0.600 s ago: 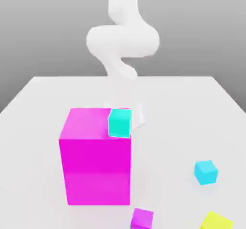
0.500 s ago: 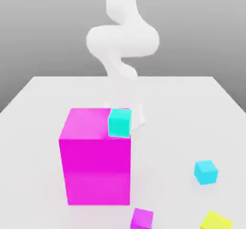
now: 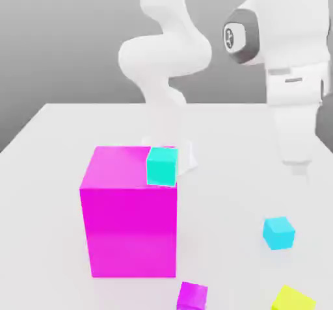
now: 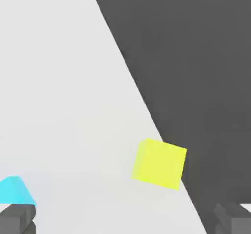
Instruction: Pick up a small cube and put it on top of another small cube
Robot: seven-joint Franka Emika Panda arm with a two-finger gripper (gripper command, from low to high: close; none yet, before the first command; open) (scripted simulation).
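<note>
The claw (image 4: 125, 221) hangs above the right side of the white desk (image 3: 58, 140) in the exterior view, its 2 fingers (image 4: 17, 218) spread wide apart with nothing between them. In that view the white arm (image 3: 296, 55) comes down from the upper right, its tip above and a little behind the small cube (image 3: 279, 232).

The small cube, sky-blue, sits on the desk at the exterior view's right, well apart from the big magenta block (image 3: 129, 221) that stands near the middle. In the hand view the same small cube (image 4: 14, 191) shows just beside 1 finger, partly cut off by the picture's edge.

A greener teal cube (image 3: 162, 166) appears at the magenta block's upper right corner; whether it rests on the block or behind it I cannot tell. A small purple cube (image 3: 192, 296) lies near the front edge, and a yellow cube (image 3: 294, 299) lies at the near right corner. In the hand view the yellow cube (image 4: 159, 163) sits at the desk's edge.
</note>
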